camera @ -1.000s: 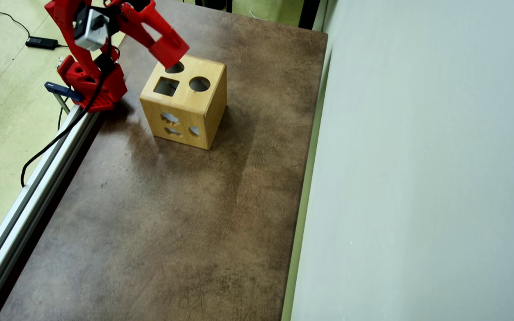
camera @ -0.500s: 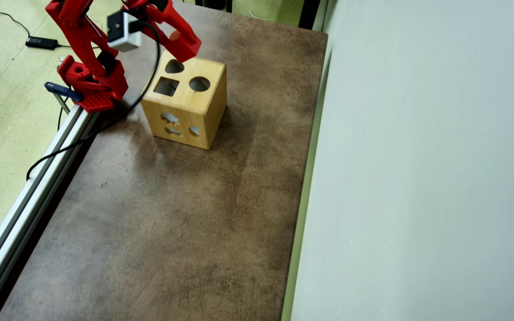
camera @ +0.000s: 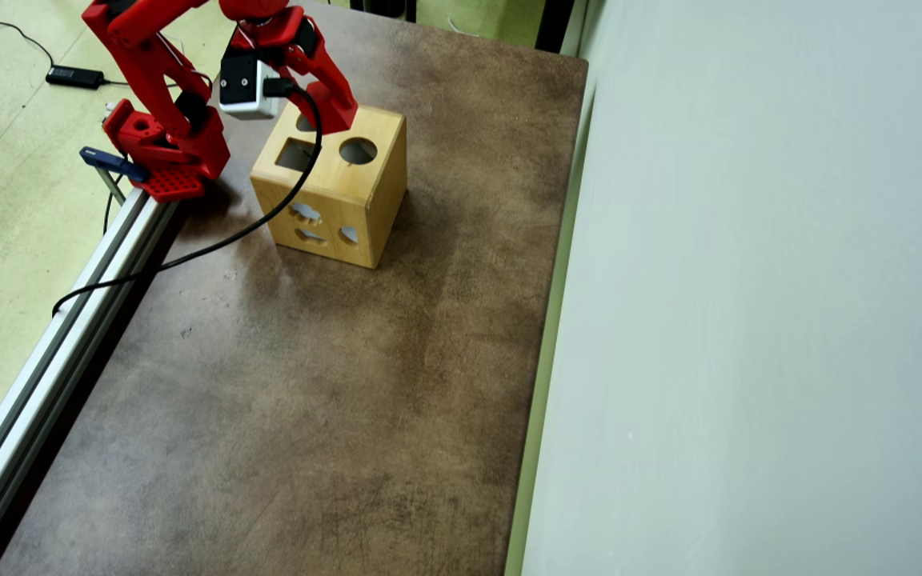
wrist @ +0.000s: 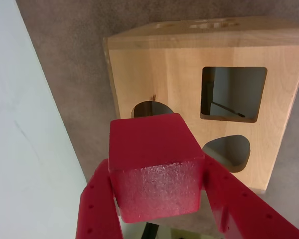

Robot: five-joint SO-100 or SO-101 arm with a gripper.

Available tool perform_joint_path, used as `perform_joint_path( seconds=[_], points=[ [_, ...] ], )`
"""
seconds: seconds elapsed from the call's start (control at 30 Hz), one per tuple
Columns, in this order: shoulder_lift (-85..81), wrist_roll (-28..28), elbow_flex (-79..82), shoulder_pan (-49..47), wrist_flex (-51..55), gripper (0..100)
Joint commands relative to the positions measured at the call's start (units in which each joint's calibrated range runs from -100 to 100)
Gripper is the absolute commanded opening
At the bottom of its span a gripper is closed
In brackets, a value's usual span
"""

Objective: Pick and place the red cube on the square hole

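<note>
My gripper (wrist: 157, 172) is shut on the red cube (wrist: 154, 149), with a red finger (wrist: 97, 199) pressed on each side of it. The cube hangs above the top of the wooden shape-sorter box (wrist: 154, 74). The square hole (wrist: 232, 93) lies up and to the right of the cube in the wrist view, apart from it. A round hole and an oval hole (wrist: 229, 152) show partly beside the cube. In the overhead view the gripper (camera: 333, 112) is over the far edge of the box (camera: 349, 200), near the square hole (camera: 295, 154) and the round hole (camera: 358, 150). The cube cannot be told from the red fingers there.
The box stands near the far end of the brown table (camera: 309, 400). The arm's base (camera: 165, 152) is clamped beside an aluminium rail (camera: 69, 320) along the left edge. A black cable (camera: 261, 220) drapes across the box. A pale wall panel (camera: 749, 320) borders the right side.
</note>
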Motion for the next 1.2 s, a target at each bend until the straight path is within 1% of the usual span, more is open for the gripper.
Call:
perform_joint_path(
  seconds=[0.0, 0.37, 1.17],
  points=[
    [-2.3, -0.9, 1.1, -0.4, 0.6, 21],
    [-7.2, -1.2, 15.6, -0.5, 0.5, 21],
    [-7.3, -0.4, 20.5, 0.4, 0.8, 21]
  ],
)
